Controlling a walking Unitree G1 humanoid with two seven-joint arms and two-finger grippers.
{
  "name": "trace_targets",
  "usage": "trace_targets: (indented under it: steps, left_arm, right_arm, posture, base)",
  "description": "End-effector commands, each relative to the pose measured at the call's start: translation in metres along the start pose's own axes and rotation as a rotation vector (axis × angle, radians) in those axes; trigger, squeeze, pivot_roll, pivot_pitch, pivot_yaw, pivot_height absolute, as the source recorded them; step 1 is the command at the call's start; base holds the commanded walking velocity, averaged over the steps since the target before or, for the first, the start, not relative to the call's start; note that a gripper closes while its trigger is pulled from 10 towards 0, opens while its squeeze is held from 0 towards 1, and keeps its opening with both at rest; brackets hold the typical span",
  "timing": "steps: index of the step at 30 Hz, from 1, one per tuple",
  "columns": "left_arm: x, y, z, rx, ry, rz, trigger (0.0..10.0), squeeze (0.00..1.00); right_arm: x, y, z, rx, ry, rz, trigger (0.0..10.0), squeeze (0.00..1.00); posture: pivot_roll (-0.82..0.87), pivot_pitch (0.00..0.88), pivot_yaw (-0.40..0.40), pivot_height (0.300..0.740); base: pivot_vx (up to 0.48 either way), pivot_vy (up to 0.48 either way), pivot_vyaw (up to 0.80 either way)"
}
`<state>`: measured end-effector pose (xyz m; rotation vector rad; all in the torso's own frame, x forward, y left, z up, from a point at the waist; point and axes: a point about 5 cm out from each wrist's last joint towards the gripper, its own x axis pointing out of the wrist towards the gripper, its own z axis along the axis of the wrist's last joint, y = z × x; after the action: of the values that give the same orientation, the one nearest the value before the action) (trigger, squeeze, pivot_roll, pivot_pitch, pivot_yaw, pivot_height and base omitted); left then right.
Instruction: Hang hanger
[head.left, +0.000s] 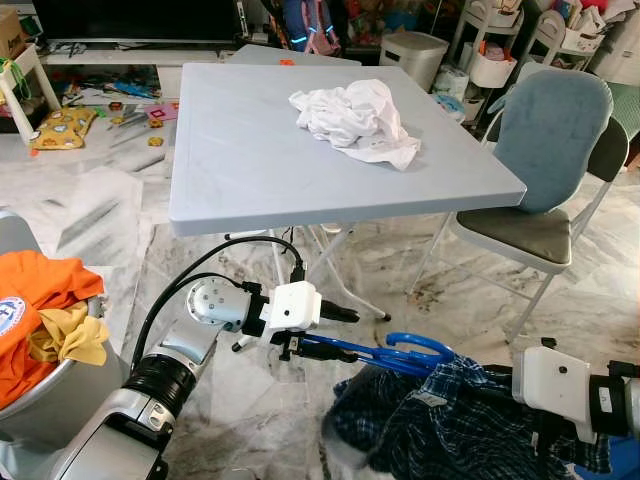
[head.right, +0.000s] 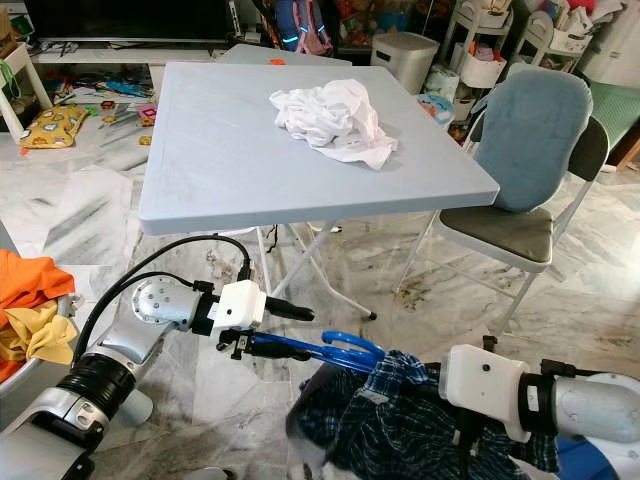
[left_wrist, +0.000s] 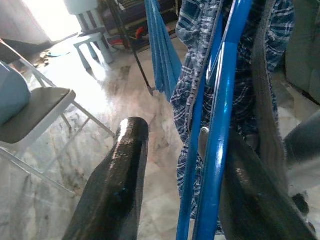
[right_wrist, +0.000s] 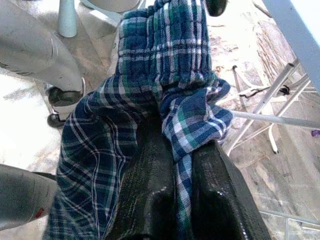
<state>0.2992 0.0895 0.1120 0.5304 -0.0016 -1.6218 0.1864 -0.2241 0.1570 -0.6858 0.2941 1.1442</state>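
A blue plastic hanger (head.left: 400, 352) hangs low over the marble floor, in front of the table. Its far end is tucked into a dark blue plaid shirt (head.left: 450, 430). My left gripper (head.left: 345, 333) is open around the hanger's near arm. The blue bar (left_wrist: 220, 125) lies against the lower finger (left_wrist: 255, 200), with a gap to the other finger (left_wrist: 120, 175). At the lower right, my right gripper (right_wrist: 181, 140) is shut on a bunched fold of the plaid shirt (right_wrist: 150, 75), holding the cloth up.
A grey folding table (head.left: 250, 150) with a crumpled white cloth (head.left: 355, 120) stands straight ahead. To its right is a blue-backed chair (head.left: 550, 140). A basket of orange clothes (head.left: 40, 300) sits at my left. Toys litter the far floor.
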Motion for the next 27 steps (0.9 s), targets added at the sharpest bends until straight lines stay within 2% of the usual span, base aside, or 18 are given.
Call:
trace_targets:
  steps: [1, 3, 4, 6, 7, 19, 23, 27]
  left_arm:
    - [0.002, 0.007, 0.007, 0.034, 0.0, -0.013, 1.1, 0.0]
    - [0.003, 0.007, 0.008, 0.043, -0.001, -0.015, 0.9, 0.0]
    - [0.004, 0.007, 0.008, 0.046, 0.0, -0.018, 0.4, 0.0]
    - [0.005, 0.007, 0.009, 0.046, 0.0, -0.023, 0.4, 0.0]
    - [0.005, 0.007, 0.008, 0.044, 0.0, -0.028, 0.0, 0.0]
    - [0.009, 0.003, 0.007, 0.038, 0.015, -0.078, 0.0, 0.0]
    - [0.01, 0.005, 0.007, 0.023, -0.005, -0.053, 0.0, 0.0]
    - [0.012, 0.006, 0.007, 0.007, -0.024, -0.01, 0.0, 0.0]
  right_arm:
    - [0.001, 0.0, 0.003, -0.047, 0.01, 0.032, 10.0, 0.0]
    - [0.002, -0.001, 0.002, -0.05, 0.009, 0.027, 10.0, 0.0]
    - [0.002, -0.001, 0.003, -0.052, 0.008, 0.022, 10.0, 0.0]
    - [0.003, -0.002, 0.003, -0.054, 0.007, 0.018, 10.0, 0.0]
    - [0.003, -0.002, 0.003, -0.056, 0.006, 0.016, 10.0, 0.0]
    - [0.008, -0.008, 0.006, -0.083, -0.005, -0.003, 10.0, 0.0]
    - [0.011, -0.01, 0.005, -0.082, -0.008, -0.016, 10.0, 0.0]
    - [0.017, -0.02, 0.002, -0.083, 0.008, -0.076, 10.0, 0.0]
  posture:
    - [0.0, 0.0, -0.109, 0.74]
    - [0.0, 0.0, -0.109, 0.74]
    - [0.0, 0.0, -0.109, 0.74]
    - [0.0, 0.0, -0.109, 0.74]
    - [0.0, 0.0, -0.109, 0.74]
    - [0.0, 0.0, -0.111, 0.74]
    - [0.0, 0.0, -0.111, 0.74]
    - [0.01, 0.0, -0.12, 0.74]
  base:
    - [0.0, 0.0, 0.0]
    - [0.0, 0.0, 0.0]
    - [0.0, 0.0, 0.0]
    - [0.0, 0.0, 0.0]
    - [0.0, 0.0, 0.0]
    - [0.0, 0.0, 0.0]
    - [0.0, 0.0, 0.0]
    - [0.0, 0.0, 0.0]
